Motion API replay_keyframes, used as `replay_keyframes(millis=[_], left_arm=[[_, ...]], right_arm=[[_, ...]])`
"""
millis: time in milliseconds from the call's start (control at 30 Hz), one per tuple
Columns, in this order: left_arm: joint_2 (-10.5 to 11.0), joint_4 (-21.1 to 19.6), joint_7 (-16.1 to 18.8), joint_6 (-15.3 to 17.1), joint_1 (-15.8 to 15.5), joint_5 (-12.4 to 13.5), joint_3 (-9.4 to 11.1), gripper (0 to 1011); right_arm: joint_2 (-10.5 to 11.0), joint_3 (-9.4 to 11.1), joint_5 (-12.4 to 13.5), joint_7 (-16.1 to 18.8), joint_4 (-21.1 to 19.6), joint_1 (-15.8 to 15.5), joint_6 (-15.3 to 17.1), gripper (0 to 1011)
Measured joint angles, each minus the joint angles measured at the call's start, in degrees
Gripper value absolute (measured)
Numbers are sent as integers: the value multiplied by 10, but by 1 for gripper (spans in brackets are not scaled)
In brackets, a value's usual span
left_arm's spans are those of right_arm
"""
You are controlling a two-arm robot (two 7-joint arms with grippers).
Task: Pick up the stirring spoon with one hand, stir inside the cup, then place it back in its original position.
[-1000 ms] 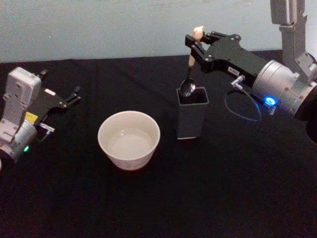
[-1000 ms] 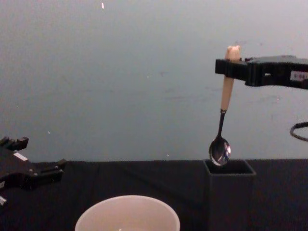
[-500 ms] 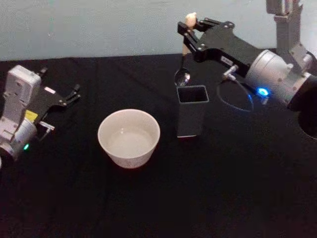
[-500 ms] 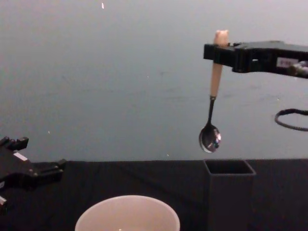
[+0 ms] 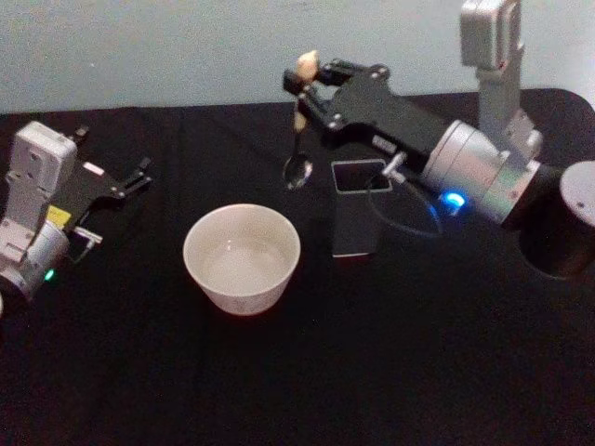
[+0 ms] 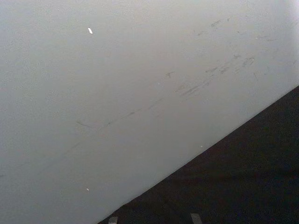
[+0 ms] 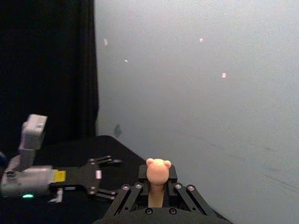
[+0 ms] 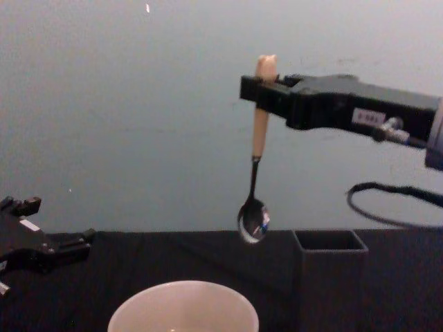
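Stirring spoon (image 8: 255,162), clamped in right tool (image 8: 259,90), has shifted from holder box (image 8: 331,290) toward cup (image 8: 181,310).

Cream bear-head handle on the spoon (image 8: 257,149), shiny silver stem and bowl below it. Right tool (image 5: 305,91) all black, silver behind, with a blue light glowing. Cup (image 5: 244,295) cream-white, box (image 5: 358,223) dark grey, desk (image 5: 279,390) plain black. Left tool (image 5: 118,208) black too, white casing, yellow label, green light. Wall (image 8: 138,104) pale grey-blue.
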Motion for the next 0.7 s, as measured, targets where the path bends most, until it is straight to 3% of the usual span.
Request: replay_keyframes(millis=[700], left_arm=[[0, 0, 0, 0, 0, 0, 0, 1001]], right_arm=[[-21, -55, -4, 72, 69, -14, -111, 218]])
